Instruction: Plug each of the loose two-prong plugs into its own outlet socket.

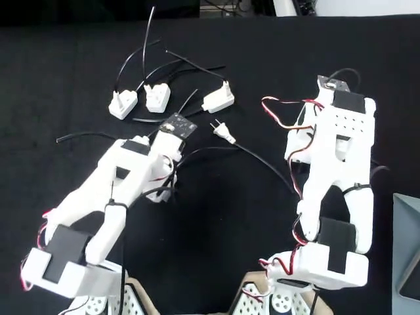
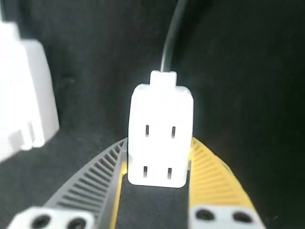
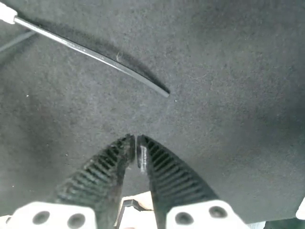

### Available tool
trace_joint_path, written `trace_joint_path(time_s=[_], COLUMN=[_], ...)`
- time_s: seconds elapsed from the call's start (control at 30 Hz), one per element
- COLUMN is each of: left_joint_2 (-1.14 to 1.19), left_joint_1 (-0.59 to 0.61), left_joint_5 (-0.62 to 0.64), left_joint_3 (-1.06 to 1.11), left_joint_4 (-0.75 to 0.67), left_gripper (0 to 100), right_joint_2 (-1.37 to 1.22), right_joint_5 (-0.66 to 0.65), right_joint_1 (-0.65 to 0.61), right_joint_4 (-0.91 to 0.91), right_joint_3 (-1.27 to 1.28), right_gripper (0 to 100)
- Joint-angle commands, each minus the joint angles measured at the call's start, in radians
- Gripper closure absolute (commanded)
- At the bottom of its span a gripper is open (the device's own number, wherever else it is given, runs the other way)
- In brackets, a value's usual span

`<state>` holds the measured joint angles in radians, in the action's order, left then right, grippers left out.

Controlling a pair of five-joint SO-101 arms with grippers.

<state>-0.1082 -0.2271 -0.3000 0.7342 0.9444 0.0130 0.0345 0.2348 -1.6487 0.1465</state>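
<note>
I find the left gripper [image 2: 159, 143] pinching a white outlet socket [image 2: 161, 133] between its fingers, slots facing the wrist camera, black cable [image 2: 169, 43] leading away. The right gripper [image 3: 137, 141] has its fingers pressed together over the black cloth [image 3: 214, 71]. A loose two-prong plug [image 1: 225, 133] lies between the arms, near a free socket [image 1: 218, 100].

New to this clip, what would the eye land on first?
First, the white outlet socket clamped in the left gripper, slots facing its wrist camera. On the black table, a loose two-prong plug lies near three white corded blocks at the far side; the right gripper hangs shut on nothing.
</note>
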Motion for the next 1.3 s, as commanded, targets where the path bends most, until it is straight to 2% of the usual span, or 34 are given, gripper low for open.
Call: trace_joint_path(time_s=[0.0, 0.1, 0.13, 0.2, 0.37, 0.43, 0.5, 0.67, 0.83, 1.07, 1.27], left_joint_2=[-0.100, -0.189, -0.222, -0.288, -0.400, -0.433, -0.460, -0.528, -0.592, -0.614, -0.605], left_joint_1=[-0.008, -0.004, -0.002, -0.007, 0.002, 0.002, 0.002, 0.028, 0.093, 0.101, 0.101], left_joint_5=[0.018, 0.063, 0.074, 0.066, 0.068, 0.068, 0.075, 0.126, 0.124, 0.126, 0.126], left_joint_3=[0.028, 0.042, 0.042, 0.042, 0.054, 0.094, 0.142, 0.288, 0.367, 0.403, 0.417], left_joint_4=[0.029, 0.109, 0.137, 0.176, 0.227, 0.219, 0.192, 0.040, -0.055, -0.068, -0.100], left_gripper=[82, 69, 67, 68, 68, 68, 68, 68, 68, 68, 68], right_joint_2=[0.047, 0.047, 0.047, 0.047, 0.045, 0.039, 0.038, 0.038, 0.036, -0.101, -0.234], right_joint_5=[0.005, 0.005, 0.005, 0.012, 0.163, 0.216, 0.285, 0.443, 0.546, 0.640, 0.775], right_joint_1=[-0.011, -0.011, -0.020, -0.041, -0.103, -0.127, -0.158, -0.244, -0.296, -0.350, -0.365], right_joint_4=[0.009, 0.011, 0.011, 0.011, 0.061, 0.098, 0.120, 0.126, 0.201, 0.287, 0.330], right_joint_3=[-0.005, -0.012, -0.012, -0.013, -0.013, -0.013, -0.008, -0.012, -0.004, -0.012, -0.102], right_gripper=[98.6, 98.6, 98.6, 98.6, 98.5, 96.8, 90.9, 77.4, 76.9, 76.7, 76.8])
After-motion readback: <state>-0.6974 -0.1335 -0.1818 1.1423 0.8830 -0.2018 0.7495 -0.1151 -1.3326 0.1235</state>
